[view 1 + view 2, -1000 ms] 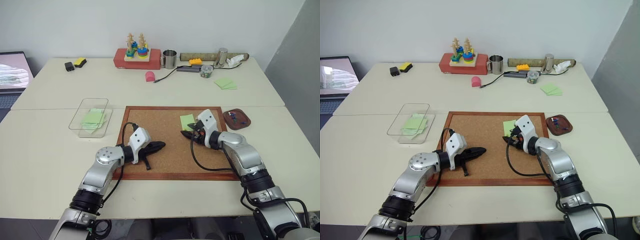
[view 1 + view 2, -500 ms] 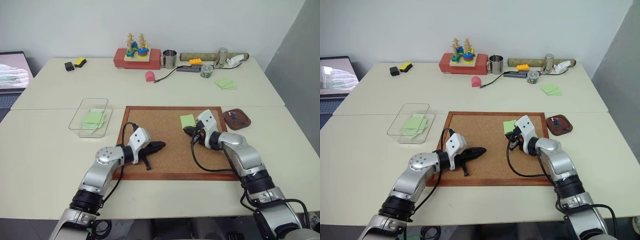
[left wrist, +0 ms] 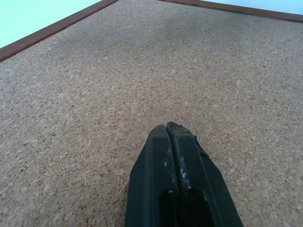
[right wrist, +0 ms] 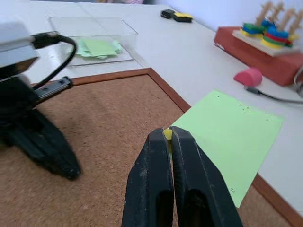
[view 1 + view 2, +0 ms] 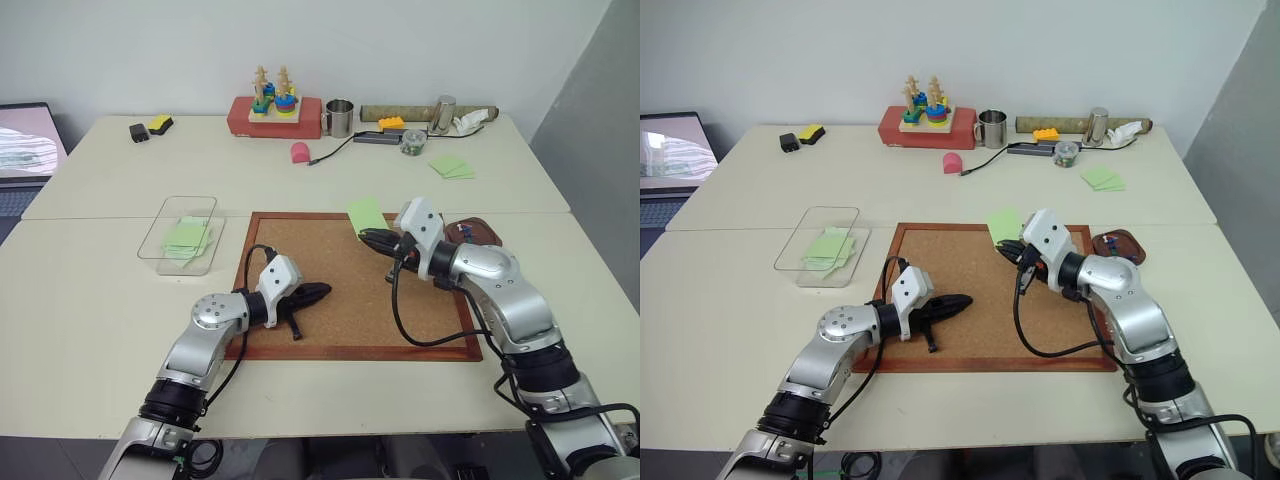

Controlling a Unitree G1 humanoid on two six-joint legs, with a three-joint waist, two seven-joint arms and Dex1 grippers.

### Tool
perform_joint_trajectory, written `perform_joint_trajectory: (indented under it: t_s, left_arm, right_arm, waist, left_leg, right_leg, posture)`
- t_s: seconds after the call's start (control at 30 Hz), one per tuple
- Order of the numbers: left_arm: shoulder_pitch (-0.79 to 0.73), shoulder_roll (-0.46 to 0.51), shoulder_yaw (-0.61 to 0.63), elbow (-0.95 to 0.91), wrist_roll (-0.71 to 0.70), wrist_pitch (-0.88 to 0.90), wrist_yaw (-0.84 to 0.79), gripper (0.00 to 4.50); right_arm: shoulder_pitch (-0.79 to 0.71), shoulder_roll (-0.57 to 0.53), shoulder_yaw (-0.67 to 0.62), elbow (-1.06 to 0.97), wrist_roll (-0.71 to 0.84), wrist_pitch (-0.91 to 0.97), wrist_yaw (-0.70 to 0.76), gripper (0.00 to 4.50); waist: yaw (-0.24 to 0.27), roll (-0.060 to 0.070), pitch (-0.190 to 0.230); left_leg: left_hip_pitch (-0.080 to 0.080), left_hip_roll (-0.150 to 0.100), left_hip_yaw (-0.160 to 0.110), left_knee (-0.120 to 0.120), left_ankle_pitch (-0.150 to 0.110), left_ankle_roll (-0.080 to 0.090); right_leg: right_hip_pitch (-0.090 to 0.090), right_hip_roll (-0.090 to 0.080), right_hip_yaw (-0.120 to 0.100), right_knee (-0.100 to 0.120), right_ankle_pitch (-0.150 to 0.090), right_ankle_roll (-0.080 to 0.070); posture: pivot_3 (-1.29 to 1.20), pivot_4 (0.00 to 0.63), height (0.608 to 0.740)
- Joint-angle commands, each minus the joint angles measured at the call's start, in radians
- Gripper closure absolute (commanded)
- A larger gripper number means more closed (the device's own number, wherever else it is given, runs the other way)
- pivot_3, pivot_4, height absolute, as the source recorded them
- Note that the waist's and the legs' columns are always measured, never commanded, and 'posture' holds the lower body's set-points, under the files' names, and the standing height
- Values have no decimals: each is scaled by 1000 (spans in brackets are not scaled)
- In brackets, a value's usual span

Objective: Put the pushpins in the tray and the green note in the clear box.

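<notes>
The green note [image 5: 366, 214] hangs tilted in the air above the far right part of the cork board [image 5: 330, 320], and my right gripper [image 5: 365, 236] is shut on a yellow pushpin in its near corner. In the right wrist view the note [image 4: 227, 132] spreads out past the closed fingertips [image 4: 182, 137]. My left gripper [image 5: 322, 291] lies shut and empty on the cork, its tips together [image 3: 166, 128]. The clear box [image 5: 182, 233] stands left of the board with green notes inside. The dark tray [image 5: 1118, 243] sits right of the board, partly hidden behind my right wrist. I can make out other pushpins in the tray.
At the back of the table are a fanned pile of green notes [image 5: 452, 166], a small clear jar [image 5: 411, 143], a metal cup [image 5: 339, 118], a red box with a stacking toy [image 5: 275, 115] and a pink object [image 5: 300, 152]. A laptop [image 5: 25, 150] sits at far left.
My right gripper shut on the yellow pushpin in the green note's corner and rose, lifting the note off the cork board. The left gripper stayed put.
</notes>
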Motion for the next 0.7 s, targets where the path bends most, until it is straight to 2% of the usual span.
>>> perform_joint_trajectory:
  t_s: [0.03, 0.07, 0.1, 0.13, 0.17, 0.33, 0.47, 0.57, 0.7]
  left_arm:
    - [15, 11, 60, -59, -86, 150, 15, 4119]
    - [15, 15, 72, -72, -98, 169, 20, 4024]
    - [18, 27, 125, -135, -196, 259, 14, 3987]
    - [22, 36, 175, -194, -296, 350, 9, 3611]
    - [22, 39, 221, -238, -388, 430, 12, 3573]
    - [21, -19, 367, -318, -730, 715, 137, 2715]
    - [11, -117, 393, -344, -871, 796, 276, 1987]
    - [-9, -202, 374, -341, -895, 800, 373, 1313]
    - [-49, -286, 376, -300, -917, 787, 452, 1313]
  right_arm:
    - [24, -48, 11, -72, -39, -81, 28, 4500]
    - [27, -51, 10, -74, -42, -89, 26, 4500]
    - [36, -60, 5, -74, -58, -122, 16, 4500]
    - [43, -68, 1, -73, -75, -155, 10, 4500]
    - [49, -75, 0, -67, -92, -185, 6, 4500]
    - [55, -85, 0, -33, -126, -286, 2, 4500]
    - [49, -82, 2, -18, -137, -349, 7, 4500]
    - [39, -77, 10, -18, -144, -385, 13, 4500]
    - [32, -74, 18, -26, -150, -406, 26, 4500]
  waist:
    - [-1, -2, 1]
    - [-2, -2, 1]
    - [-4, -2, 1]
    - [-6, -2, 2]
    - [-6, -5, 4]
    - [-2, -7, 5]
    - [2, -8, 5]
    - [7, -8, 6]
    - [14, -8, 6]
  left_leg:
    - [0, 0, 0, 0, 0, 0]
    - [0, 0, 0, 0, 0, 0]
    - [0, 0, 0, 0, 0, 0]
    - [0, 0, 0, 0, 0, 0]
    - [0, 0, 0, 0, 0, 0]
    - [-4, 1, -4, 0, 0, 0]
    - [-4, 0, -4, 1, 0, 0]
    - [-4, 0, -5, 1, 0, 0]
    - [-4, -1, -7, 1, 0, -1]
  right_leg:
    - [0, 0, 0, 0, 0, 0]
    - [0, 0, -1, 0, 0, 0]
    - [0, 0, -1, 0, 0, 0]
    - [0, 0, 0, 0, 0, 0]
    - [-1, 0, 0, 0, 0, 0]
    - [-3, -1, -3, 0, 0, 0]
    - [-1, -2, -4, -1, 1, -2]
    - [-1, -2, -5, -1, 2, -4]
    - [0, -1, -7, -1, 3, -4]
  posture:
    - [0, 150, 740]
    - [0, 150, 740]
    - [0, 150, 740]
    - [0, 150, 740]
    - [0, 150, 740]
    - [0, 150, 740]
    - [0, 150, 740]
    - [0, 150, 740]
    - [0, 150, 740]
